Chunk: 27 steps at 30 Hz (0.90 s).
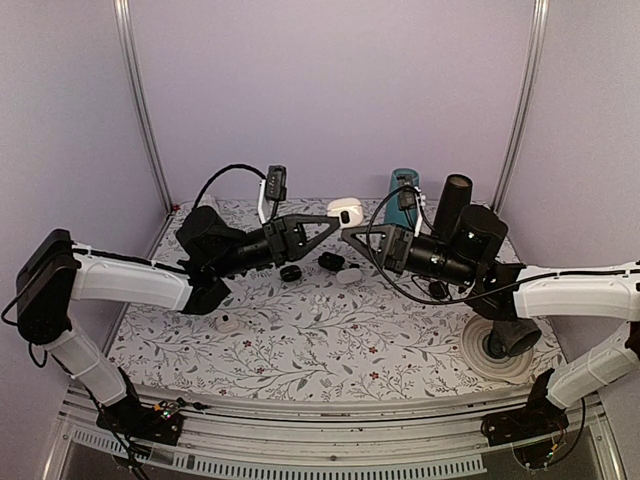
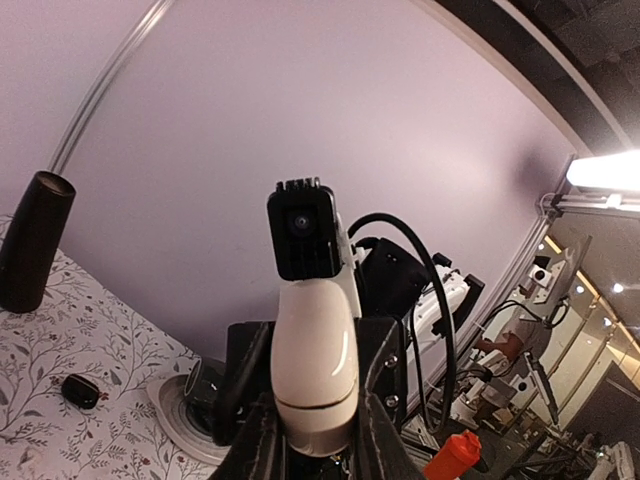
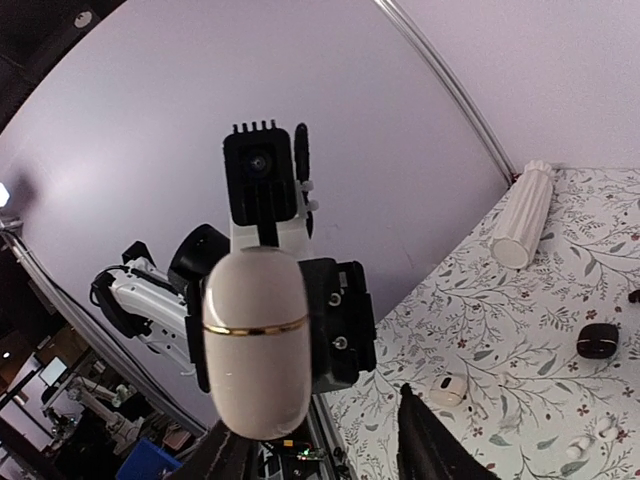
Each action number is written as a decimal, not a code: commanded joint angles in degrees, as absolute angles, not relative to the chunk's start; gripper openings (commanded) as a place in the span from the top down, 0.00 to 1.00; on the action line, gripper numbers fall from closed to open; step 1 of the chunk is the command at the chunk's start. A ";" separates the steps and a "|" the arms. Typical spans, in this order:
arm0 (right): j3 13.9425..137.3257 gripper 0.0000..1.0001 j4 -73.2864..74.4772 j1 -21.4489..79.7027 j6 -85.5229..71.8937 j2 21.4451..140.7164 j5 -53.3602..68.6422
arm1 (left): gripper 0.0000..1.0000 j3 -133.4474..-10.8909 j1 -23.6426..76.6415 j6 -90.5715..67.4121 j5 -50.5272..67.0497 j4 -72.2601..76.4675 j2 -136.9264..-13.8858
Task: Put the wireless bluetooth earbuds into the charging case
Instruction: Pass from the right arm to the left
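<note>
The charging case (image 1: pixel 347 212) is a white glossy pebble with a gold seam, lid closed, held in the air between the two arms. My left gripper (image 1: pixel 334 223) is shut on it; in the left wrist view the case (image 2: pixel 315 345) stands upright between the fingers of that gripper (image 2: pixel 315 425). My right gripper (image 1: pixel 353 238) faces it from the other side and is open. In the right wrist view the case (image 3: pixel 255 340) sits by one finger of the right gripper (image 3: pixel 325 445), with a gap to the other. Two tiny white earbuds (image 3: pixel 590 438) lie on the floral mat.
On the mat lie black rounded pieces (image 1: pixel 291 272), a small white piece with a dark spot (image 1: pixel 229 324) and a white round disc (image 1: pixel 490 352). A teal bottle (image 1: pixel 402 188) and a black cylinder (image 1: pixel 452 205) stand at the back right, a white ribbed cylinder (image 3: pixel 525 215) at the back left.
</note>
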State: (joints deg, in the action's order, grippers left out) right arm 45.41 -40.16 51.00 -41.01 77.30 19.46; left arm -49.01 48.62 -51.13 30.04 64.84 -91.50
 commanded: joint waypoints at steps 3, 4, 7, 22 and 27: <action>45.54 0.42 -34.23 50.26 -38.62 74.59 17.52 | 1.00 -48.17 46.89 -48.43 34.05 63.54 -88.07; 45.35 0.41 -34.12 49.83 -38.53 74.14 17.70 | 1.00 -48.31 46.57 -48.08 34.57 62.54 -87.92; 45.00 0.35 -33.74 49.04 -37.96 72.81 18.72 | 1.00 -48.26 45.99 -47.63 35.96 60.14 -87.56; 47.88 0.57 -32.08 48.95 -35.19 73.66 22.41 | 1.00 -50.53 45.15 -45.62 40.15 53.48 -87.77; 48.44 0.65 -32.13 48.96 -35.76 74.61 24.17 | 1.00 -50.67 45.15 -45.82 40.29 53.56 -87.89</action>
State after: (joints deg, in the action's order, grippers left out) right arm 46.63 -32.14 49.10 -35.79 73.69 22.24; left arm -48.86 45.93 -46.57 39.16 53.58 -88.62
